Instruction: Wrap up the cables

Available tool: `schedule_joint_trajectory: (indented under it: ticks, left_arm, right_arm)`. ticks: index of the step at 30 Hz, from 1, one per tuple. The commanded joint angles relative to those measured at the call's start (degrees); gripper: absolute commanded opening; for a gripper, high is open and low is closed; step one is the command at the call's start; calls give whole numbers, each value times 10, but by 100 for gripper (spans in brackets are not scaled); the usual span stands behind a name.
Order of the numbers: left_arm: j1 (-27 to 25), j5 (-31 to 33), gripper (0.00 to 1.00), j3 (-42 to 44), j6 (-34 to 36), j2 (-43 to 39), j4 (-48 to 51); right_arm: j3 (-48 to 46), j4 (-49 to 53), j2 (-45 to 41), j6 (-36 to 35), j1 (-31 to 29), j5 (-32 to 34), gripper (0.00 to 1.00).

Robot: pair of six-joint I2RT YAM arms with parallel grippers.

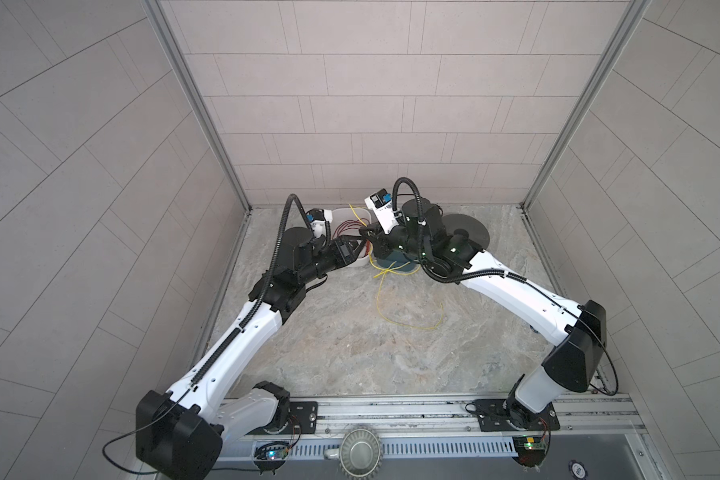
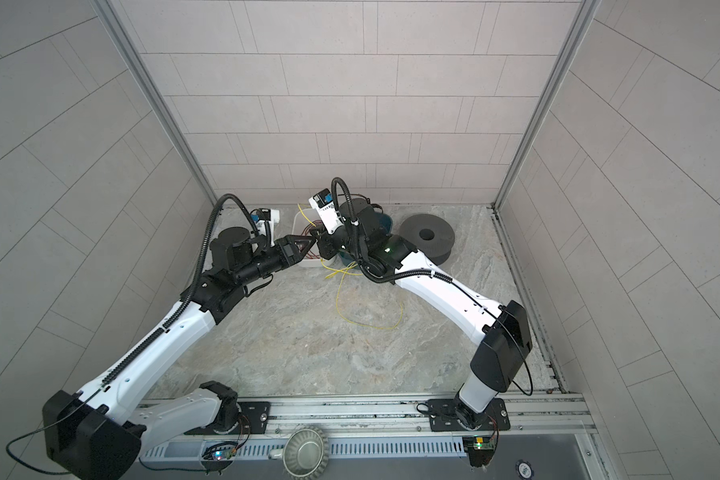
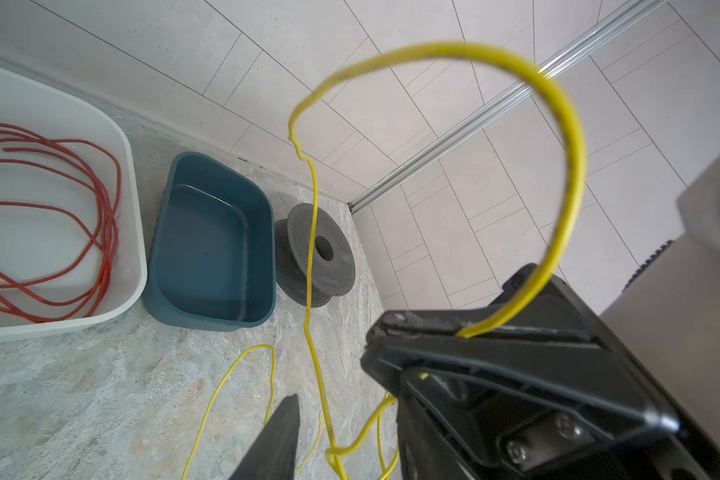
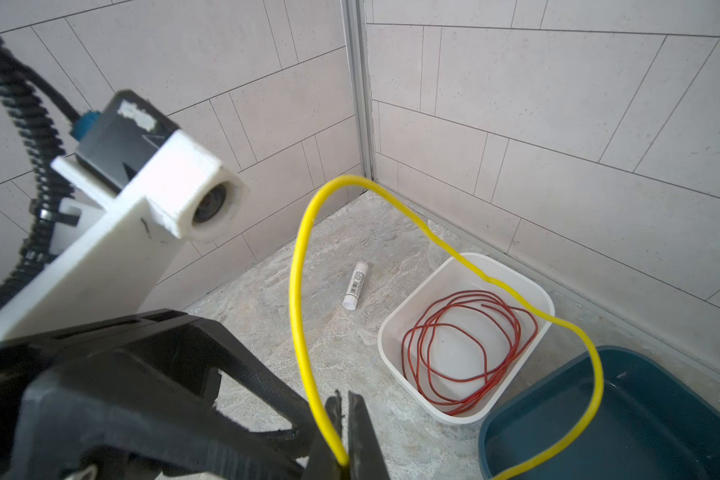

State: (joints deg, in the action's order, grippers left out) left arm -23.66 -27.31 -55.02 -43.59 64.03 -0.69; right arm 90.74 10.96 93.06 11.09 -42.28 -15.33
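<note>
The cables are one thin yellow wire lying in loose loops on the stone floor. It rises from there to the two grippers, which meet tip to tip at the back. My right gripper is shut on the wire. From its jaws a tall yellow loop arches up and over toward the blue bin. In the left wrist view the same loop stands above the right gripper's fingers. My left gripper has its jaws apart, and wire strands hang between them. One of its fingers merges with the right gripper behind it.
A white bin holding coiled red wire stands at the back. An empty blue bin and a grey perforated spool sit to its right. A small white tube lies near the back left corner. A metal cup sits on the front rail.
</note>
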Motion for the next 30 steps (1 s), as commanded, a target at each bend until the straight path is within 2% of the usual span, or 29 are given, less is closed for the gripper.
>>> schedule_joint_trajectory:
  ticks: [1, 5, 10, 19, 30]
  left_arm:
    - [-16, 18, 41, 13, 45, 0, -24]
    - [-16, 18, 38, 32, 65, -14, -35]
    - [-16, 11, 38, 48, 84, -17, -55]
    - [-16, -2, 38, 51, 51, -1, -113]
    - [-16, -28, 35, 52, 42, 21, -127]
  right_arm:
    - [12, -12, -10, 14, -6, -24, 0]
    - [16, -5, -10, 16, -4, -18, 0]
    - [20, -4, -7, 27, 1, -41, 0]
    - [18, -3, -3, 32, 2, -49, 0]
    - [19, -12, 8, 41, 2, -74, 0]
